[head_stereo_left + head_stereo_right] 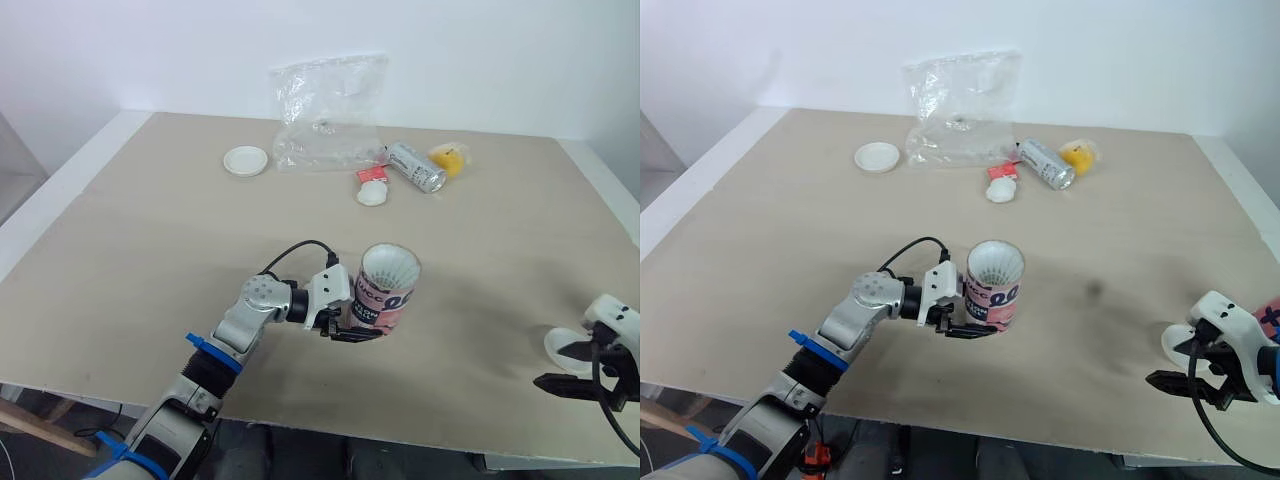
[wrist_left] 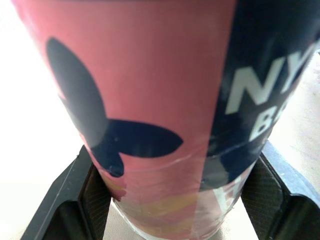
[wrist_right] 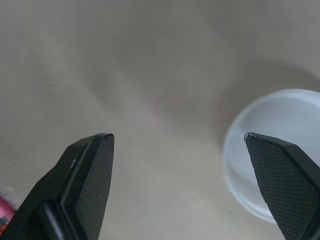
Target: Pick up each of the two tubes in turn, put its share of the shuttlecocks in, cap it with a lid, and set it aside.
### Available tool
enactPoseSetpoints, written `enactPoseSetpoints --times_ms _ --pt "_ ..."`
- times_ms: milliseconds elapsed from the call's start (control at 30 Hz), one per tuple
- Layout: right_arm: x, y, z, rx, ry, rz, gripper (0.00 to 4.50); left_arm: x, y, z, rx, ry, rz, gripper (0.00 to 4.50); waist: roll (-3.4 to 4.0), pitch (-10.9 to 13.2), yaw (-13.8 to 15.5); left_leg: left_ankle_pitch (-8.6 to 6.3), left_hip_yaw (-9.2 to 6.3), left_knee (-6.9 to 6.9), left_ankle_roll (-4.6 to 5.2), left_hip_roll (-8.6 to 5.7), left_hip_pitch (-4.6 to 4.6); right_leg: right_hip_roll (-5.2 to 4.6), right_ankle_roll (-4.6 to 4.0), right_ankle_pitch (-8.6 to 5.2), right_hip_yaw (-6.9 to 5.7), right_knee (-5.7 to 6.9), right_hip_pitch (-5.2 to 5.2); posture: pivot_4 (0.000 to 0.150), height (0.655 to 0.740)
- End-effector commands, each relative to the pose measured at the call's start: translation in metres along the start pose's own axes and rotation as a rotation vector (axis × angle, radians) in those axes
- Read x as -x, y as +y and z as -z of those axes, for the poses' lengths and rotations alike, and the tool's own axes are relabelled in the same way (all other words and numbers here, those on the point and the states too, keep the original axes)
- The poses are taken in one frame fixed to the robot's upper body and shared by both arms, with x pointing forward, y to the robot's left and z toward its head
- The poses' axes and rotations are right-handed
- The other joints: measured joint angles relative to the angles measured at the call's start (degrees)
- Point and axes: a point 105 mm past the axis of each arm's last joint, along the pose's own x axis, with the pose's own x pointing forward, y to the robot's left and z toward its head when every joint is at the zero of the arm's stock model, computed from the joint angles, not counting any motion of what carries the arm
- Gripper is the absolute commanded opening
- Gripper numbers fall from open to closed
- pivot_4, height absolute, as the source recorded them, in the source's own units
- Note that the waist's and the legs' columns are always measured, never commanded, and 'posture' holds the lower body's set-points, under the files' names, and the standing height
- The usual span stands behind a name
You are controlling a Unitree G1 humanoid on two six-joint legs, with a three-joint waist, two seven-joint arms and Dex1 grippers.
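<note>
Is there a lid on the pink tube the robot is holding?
No, the pink tube is open on top, with white shuttlecock feathers showing inside.

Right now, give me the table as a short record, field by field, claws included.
left claw: shut on pink tube, upright, top open
right claw: open, next to white lid near the table's front edge
far side: second lid, plastic bag, silver tube lying down, yellow item
</note>
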Motion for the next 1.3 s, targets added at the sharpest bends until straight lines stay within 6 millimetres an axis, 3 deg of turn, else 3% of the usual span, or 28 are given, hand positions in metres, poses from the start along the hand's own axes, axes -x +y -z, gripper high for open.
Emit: enactPoseSetpoints --times_ms 33,233,333,633,800,900,1033,1167,1300 --pt "0.003 -0.004 -0.004 0.013 -0.022 0.018 4.46 -0.005 -0.011 0.006 0.018 0.019 0.046 3.23 0.00 0.0 0.0 0.00 -0.01 0.00 0.00 0.00 0.00 0.00 0.00 0.00 0.00 0.00 0.00 0.150 0.7400" --pt "0.001 -0.008 0.001 0.002 -0.016 0.021 4.46 -0.004 -0.010 0.007 0.017 0.023 0.043 3.23 0.01 0.0 0.0 0.00 -0.01 0.00 0.00 0.00 0.00 0.00 0.00 0.00 -0.01 0.00 0.00 0.150 0.7400" --pt "-0.002 -0.010 0.003 -0.006 -0.012 0.025 3.78 -0.005 -0.010 0.007 0.015 0.024 0.044 3.23 0.01 0.0 0.0 0.00 0.00 0.00 0.00 0.00 0.00 0.00 0.00 0.00 0.00 0.00 0.00 0.150 0.7400" --pt "-0.006 -0.015 0.007 0.004 0.007 0.035 0.03 -0.005 -0.010 0.007 0.016 0.026 0.041 3.23 0.01 0.0 0.0 0.00 0.00 0.00 0.00 0.00 0.01 0.00 0.00 0.00 -0.01 0.00 0.01 0.150 0.7400" --pt "-0.005 -0.016 0.002 0.037 -0.001 0.034 0.03 -0.005 -0.008 0.008 0.016 0.029 0.036 3.23 -0.01 0.0 -0.1 0.00 -0.02 0.01 0.00 0.01 0.07 0.01 0.00 0.00 -0.01 0.00 0.10 0.150 0.7400" --pt "-0.002 -0.012 -0.011 0.115 -0.016 0.016 0.03 -0.005 -0.007 0.009 0.018 0.030 0.032 3.23 0.01 0.0 -0.1 0.00 -0.02 0.02 0.00 0.01 0.10 0.01 0.00 0.00 -0.01 0.00 0.13 0.150 0.7400" --pt "0.006 -0.002 -0.038 0.281 -0.034 -0.022 0.03 -0.005 -0.006 0.009 0.027 0.031 0.034 3.23 0.07 0.0 -0.1 0.00 0.00 0.02 0.00 0.01 0.11 0.01 0.00 0.00 -0.01 0.00 0.13 0.150 0.7400" --pt "0.024 0.019 -0.085 0.541 -0.067 -0.070 0.03 -0.004 -0.005 0.009 0.038 0.038 0.054 3.23 0.18 -0.1 -0.1 0.00 0.02 0.03 -0.01 0.01 0.12 0.01 0.00 0.01 -0.01 0.00 0.12 0.150 0.7400" --pt "0.034 0.042 -0.119 0.712 -0.114 -0.125 0.03 -0.004 -0.004 0.010 0.047 0.052 0.064 3.23 0.13 0.0 0.0 -0.01 -0.04 0.01 -0.03 0.02 0.15 -0.01 -0.05 -0.02 -0.10 0.00 0.14 0.150 0.7400"
